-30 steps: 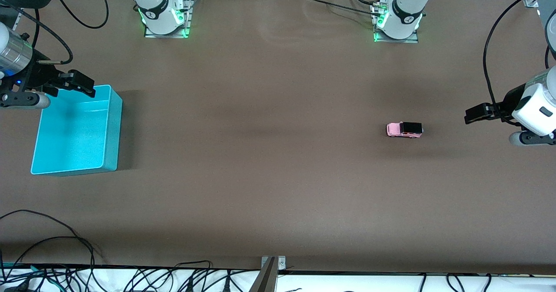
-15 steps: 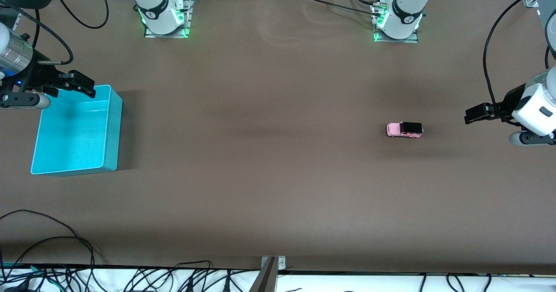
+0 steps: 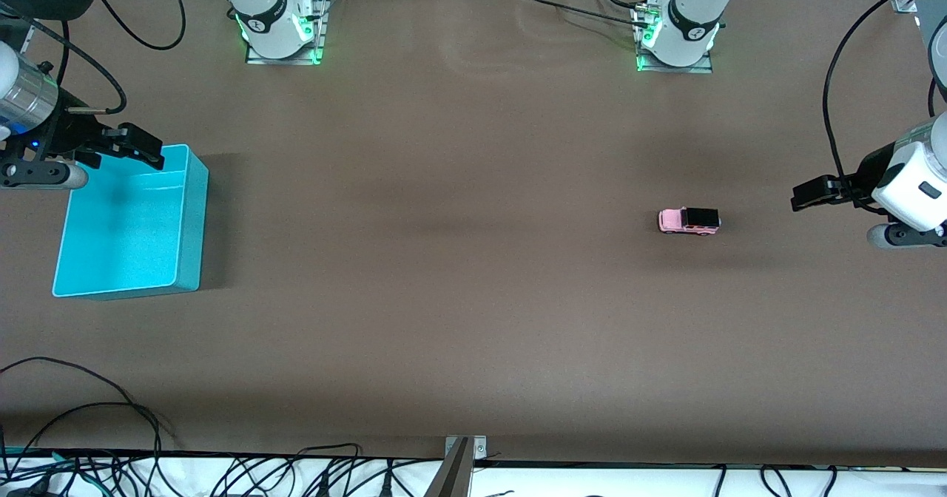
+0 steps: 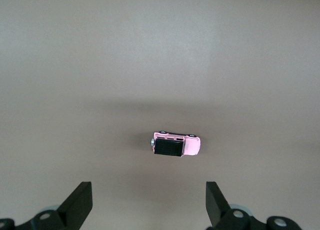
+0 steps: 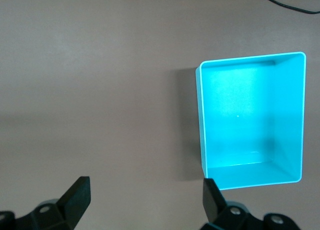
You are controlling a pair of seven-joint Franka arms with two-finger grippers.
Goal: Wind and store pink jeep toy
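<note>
We have yet to start; the pink jeep toy (image 3: 689, 221) sits untouched on the tabletop (image 3: 473, 275), well apart from the empty bin (image 3: 194, 216); our left pincer (image 3: 803, 194) hangs spread near it, our right pincer (image 3: 137, 144), also spread, over the bin.

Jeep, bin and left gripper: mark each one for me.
Jeep (image 3: 689, 221), front view, on its roof.
Bin (image 3: 191, 220), front view, on its side wall.
Left gripper (image 4: 149, 205), left wrist view, midway between its open fingertips.
</note>
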